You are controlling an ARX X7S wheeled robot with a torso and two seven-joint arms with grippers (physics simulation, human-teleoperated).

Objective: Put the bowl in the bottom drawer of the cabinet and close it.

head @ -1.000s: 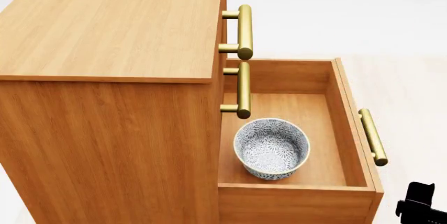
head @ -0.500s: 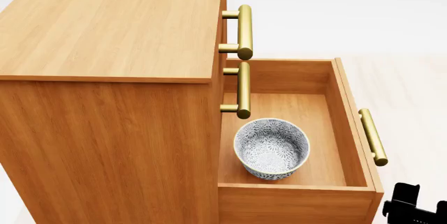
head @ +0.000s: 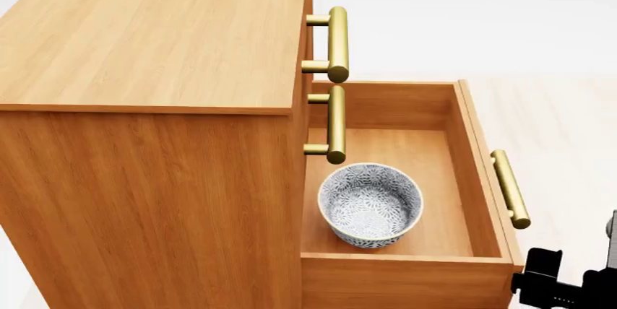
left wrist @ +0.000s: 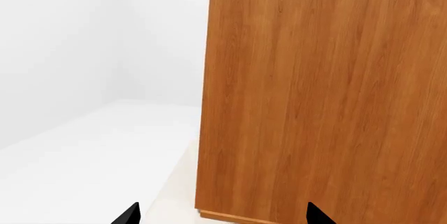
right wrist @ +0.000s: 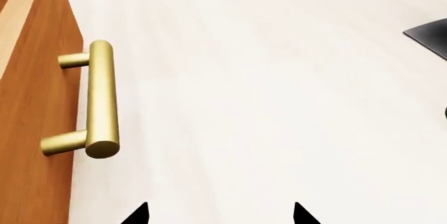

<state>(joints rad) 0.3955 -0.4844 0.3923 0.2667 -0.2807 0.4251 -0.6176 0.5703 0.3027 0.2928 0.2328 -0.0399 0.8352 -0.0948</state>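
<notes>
The floral bowl sits upright inside the open bottom drawer, near its front left corner by the cabinet. The drawer's brass handle faces right; in the right wrist view that handle stands on the drawer front. My right gripper is low at the bottom right, just beyond the drawer's corner. Its black fingertips are spread wide, so the right gripper is open and empty, clear of the handle. My left gripper is open and empty, facing the cabinet's side panel.
Two more brass handles stick out above the drawer and overhang its left part. Pale floor spreads to the right of the drawer front. A dark object shows at the right wrist view's edge.
The right gripper has moved left toward the drawer's front corner. The drawer, with the bowl in it, has slid slightly toward the cabinet.
</notes>
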